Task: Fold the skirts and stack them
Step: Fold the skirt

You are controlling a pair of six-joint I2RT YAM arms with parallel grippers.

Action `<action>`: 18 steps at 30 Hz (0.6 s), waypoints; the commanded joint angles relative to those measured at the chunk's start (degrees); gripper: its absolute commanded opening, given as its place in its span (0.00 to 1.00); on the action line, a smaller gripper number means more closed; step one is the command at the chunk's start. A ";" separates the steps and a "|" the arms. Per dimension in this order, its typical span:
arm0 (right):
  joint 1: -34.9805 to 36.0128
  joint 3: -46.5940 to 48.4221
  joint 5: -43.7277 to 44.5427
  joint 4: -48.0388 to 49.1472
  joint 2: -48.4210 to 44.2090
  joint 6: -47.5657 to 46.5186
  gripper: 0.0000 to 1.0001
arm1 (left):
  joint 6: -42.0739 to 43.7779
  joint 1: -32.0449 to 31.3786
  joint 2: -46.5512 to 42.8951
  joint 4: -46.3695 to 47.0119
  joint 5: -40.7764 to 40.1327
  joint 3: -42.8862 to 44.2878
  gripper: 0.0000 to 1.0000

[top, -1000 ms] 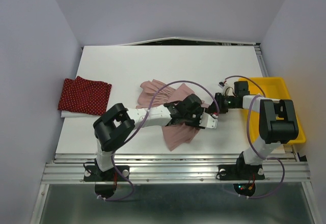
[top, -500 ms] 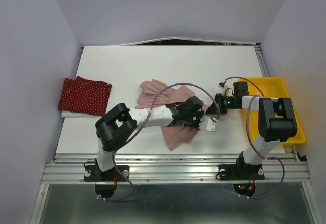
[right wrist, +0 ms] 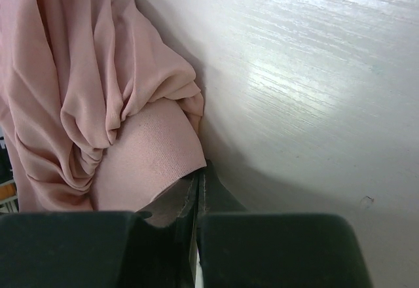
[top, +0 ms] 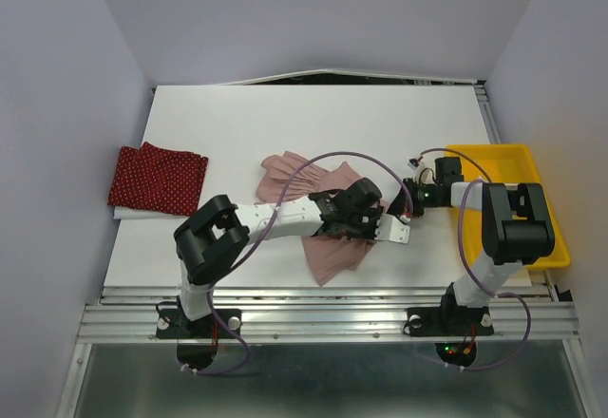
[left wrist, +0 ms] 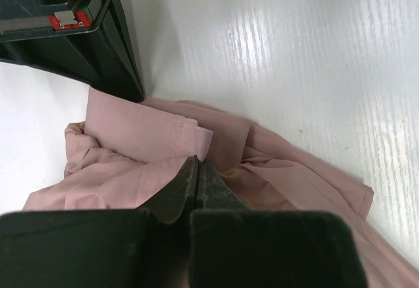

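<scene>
The left end effector (left wrist: 198, 170) is seen closed, its two dark fingers pressed together on a fold of the dusty pink skirt (left wrist: 141, 131). In the left wrist view the pinched cloth is bunched just ahead of the fingertips, and a hemmed flap is laid across the top of the bunch. At the upper left of that view a black part of the other arm is seen right against the edge of the cloth.

The right end effector (right wrist: 198, 183) is likewise closed on the pink skirt. A smooth, rounded fold is clamped between its fingers, and gathered ruffles are spread out to the left of it.

From above, the two end effectors are found close together, a little right of the middle of the table (top: 313, 123), at the right-hand end of the pink skirt. The skirt is stretched from there to the left and toward the near edge, with much of it covered by the left arm. One crumpled portion is seen beyond the arm and another flap on its near side.

The dark red polka-dot skirt (top: 157, 179) is laid folded at the left edge of the table, well apart from the pink one. A yellow tray (top: 503, 152) is set at the right edge, beside the right arm.
</scene>
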 commanded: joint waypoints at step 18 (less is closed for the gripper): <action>-3.71 6.17 -1.41 -13.91 -1.56 -5.00 0.55 | -4.36 -0.61 6.79 5.18 5.04 -2.52 0.00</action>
